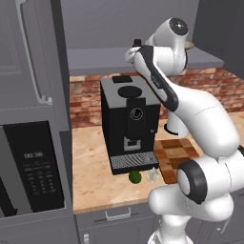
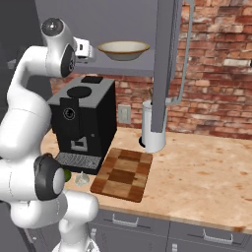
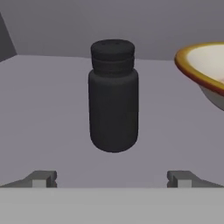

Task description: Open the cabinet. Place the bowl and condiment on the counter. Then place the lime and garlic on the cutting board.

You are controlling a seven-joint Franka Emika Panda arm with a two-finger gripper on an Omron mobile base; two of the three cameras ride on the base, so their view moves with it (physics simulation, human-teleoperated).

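Red-brown brick backs a beige, lightly speckled stone tabletop (image 2: 206, 162) with a rounded front edge. Above it the cabinet (image 2: 165, 64) stands open: flat grey panels, a long bar handle on the door that swings out edge-on in the right base view, and a smooth grey shelf inside.

On that shelf the condiment (image 3: 113, 96) stands upright, a matte black bottle with a rounded body and a narrower ridged cap. Just beside it sits the bowl (image 2: 123, 49), wide, shallow and cream with a tan-brown rim; in the hand view it is cut off at the edge, and the two do not seem to touch. The hand (image 3: 112, 178) hovers level with the bottle, released, its two grey finger tips spread wide to either side and short of it, grasping nothing.

Below, a boxy black coffee machine (image 1: 128, 121) with a ribbed drip tray stands on the tabletop. The lime (image 1: 135, 177), small, round and dark green, lies before the tray, with the lumpy whitish garlic (image 1: 152, 175) just beside it; the arm hides most of the lime in the right base view. The cutting board (image 2: 123, 173), a checkered block of light and dark wood, lies flat next to them, partly covered by the arm in the left base view. A white paper-towel roll (image 2: 154, 129) stands behind the board, half hidden by the door.
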